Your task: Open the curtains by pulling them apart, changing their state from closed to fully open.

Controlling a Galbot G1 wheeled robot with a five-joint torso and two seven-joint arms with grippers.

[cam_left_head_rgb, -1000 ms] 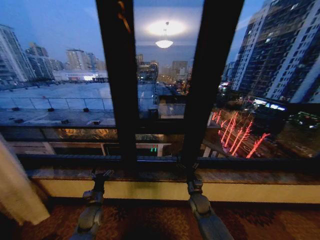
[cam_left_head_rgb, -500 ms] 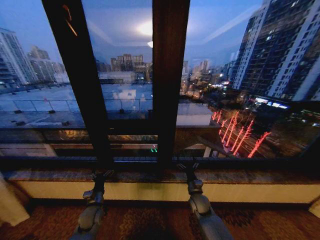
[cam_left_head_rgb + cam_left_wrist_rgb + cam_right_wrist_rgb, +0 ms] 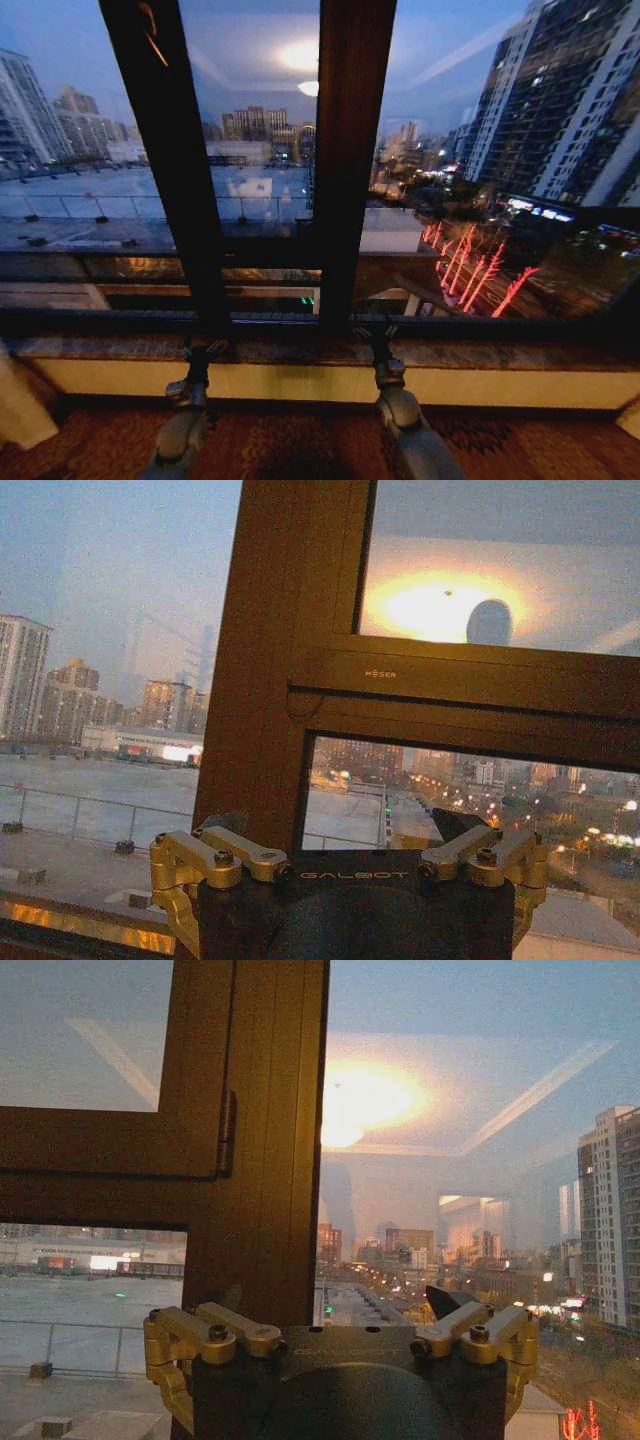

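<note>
- Curtains: one pale cream panel [image 3: 18, 405] shows at the far left edge of the head view, low down, gathered against the wall beside the window sill [image 3: 480, 352]; a small cream sliver [image 3: 630, 418] sits at the far right edge near the floor.
- Between those two edges the window glass [image 3: 90, 150] is uncovered, with dark vertical window frames [image 3: 345, 170] standing in the middle and a dusk city skyline beyond.
- A ceiling lamp reflection [image 3: 305, 62] glows in the upper pane.
- Left gripper [image 3: 200, 350] reaches forward just left of centre, at the level of the sill; in the left wrist view its gold linkages are spread wide and its fingers [image 3: 222, 825] are parted, holding nothing.
- Right gripper [image 3: 374, 336] reaches forward just right of centre, also at the sill; in the right wrist view its fingers [image 3: 442, 1302] are likewise spread apart and empty, facing a wooden frame post [image 3: 262, 1140].
- Neither gripper touches any curtain fabric; both are well apart from the cream panels at the sides.
- Patterned carpet [image 3: 300, 445] covers the floor below the arms.
</note>
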